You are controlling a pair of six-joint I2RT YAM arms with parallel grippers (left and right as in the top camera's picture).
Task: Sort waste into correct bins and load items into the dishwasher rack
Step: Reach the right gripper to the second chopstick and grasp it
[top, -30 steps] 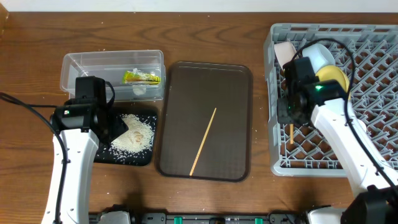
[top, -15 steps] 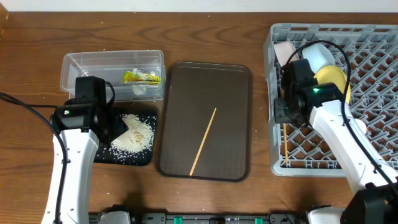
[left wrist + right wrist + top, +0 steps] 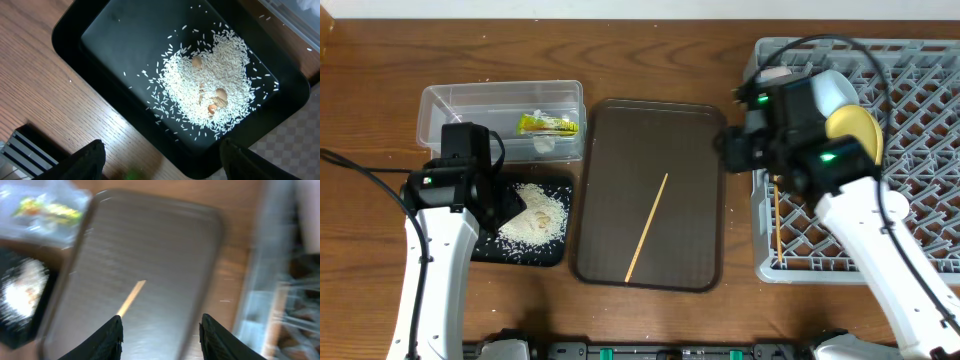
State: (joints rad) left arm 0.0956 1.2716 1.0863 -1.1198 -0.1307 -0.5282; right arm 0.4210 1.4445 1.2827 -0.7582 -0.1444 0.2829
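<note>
The right gripper [image 3: 162, 339] has its 2 fingers spread partway with nothing between them. In the blurred right wrist view it hangs over the brown tray [image 3: 165, 240], above the far end of 1 chopstick [image 3: 131, 298]. Overhead, this gripper [image 3: 732, 150] sits over the tray's right rim, just beside the left wall of the dishwasher rack [image 3: 920, 230].

The left gripper [image 3: 165, 167] is also spread and empty, poised above the near edge of the black tray [image 3: 100, 30]. It touches neither the tray nor the rice [image 3: 210, 90], which lies heaped toward the tray's right side.

The left wrist view shows a few tan bits among the grains. The overhead and right wrist views show the second chopstick [image 3: 778, 225], lying inside the rack along its left wall, with the yellow plate [image 3: 855, 128] and white bowl [image 3: 835, 88] in the rack's far left part. The overhead view also shows the wrapper [image 3: 547, 124] inside the clear tub [image 3: 450, 110], just beyond the black tray.
</note>
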